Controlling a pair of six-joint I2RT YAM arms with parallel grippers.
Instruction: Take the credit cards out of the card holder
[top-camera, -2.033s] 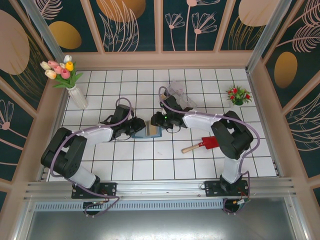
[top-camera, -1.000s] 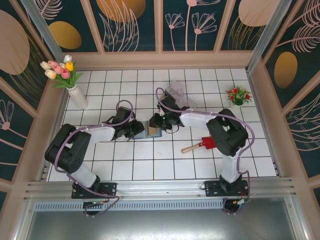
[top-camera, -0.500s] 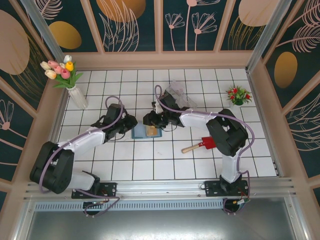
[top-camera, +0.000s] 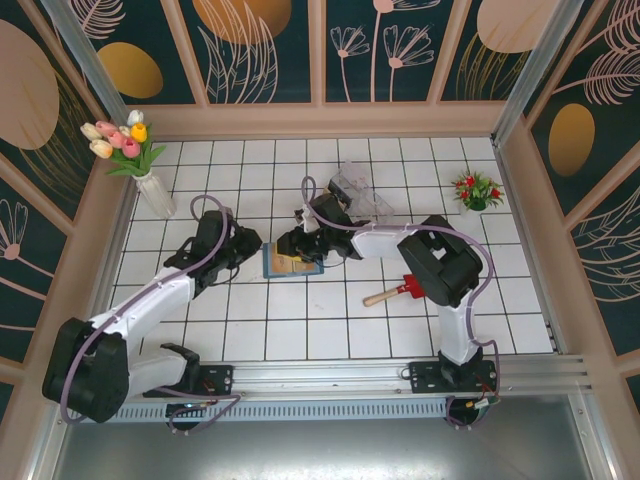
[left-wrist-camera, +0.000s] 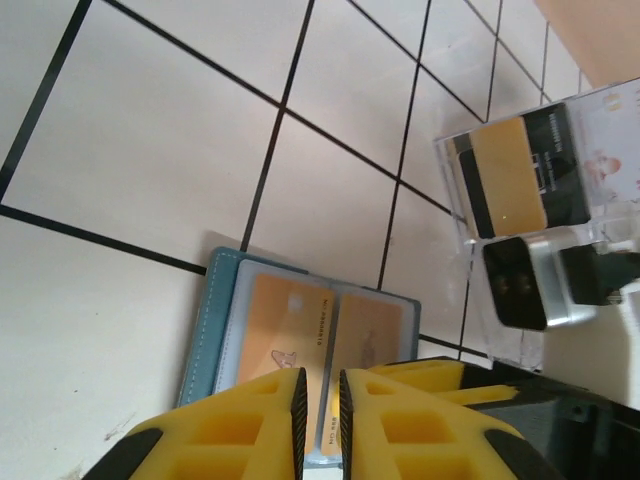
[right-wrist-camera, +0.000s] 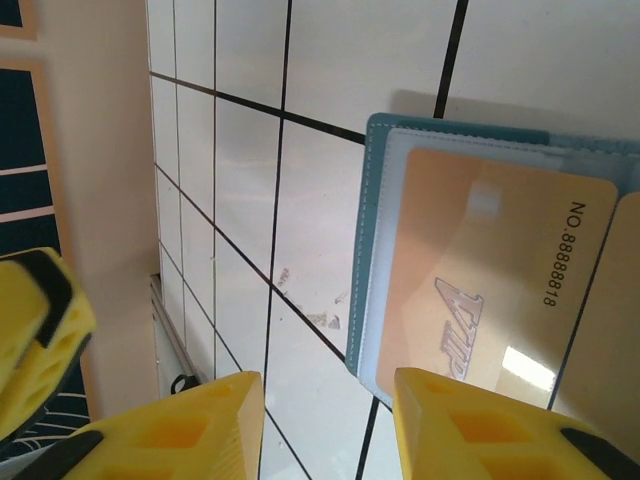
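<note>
Card holder (top-camera: 268, 262) lies open flat near the clear box (top-camera: 365, 195), tan credit cards (left-wrist-camera: 285, 325) in its sleeves, my right gripper (right-wrist-camera: 325, 385) spread wide and empty on its box side, my left gripper (left-wrist-camera: 320, 375) nearly pinched together, empty, opposite the box.

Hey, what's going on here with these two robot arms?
Two robot arms are working over a flat slate-blue bifold card holder lying open on the white tiled table. Tan-beige credit cards sit in its clear sleeves. The left pincer hovers beside the holder, nearly closed on nothing. The right pincer is open above the holder's edge, gripping nothing.
</note>
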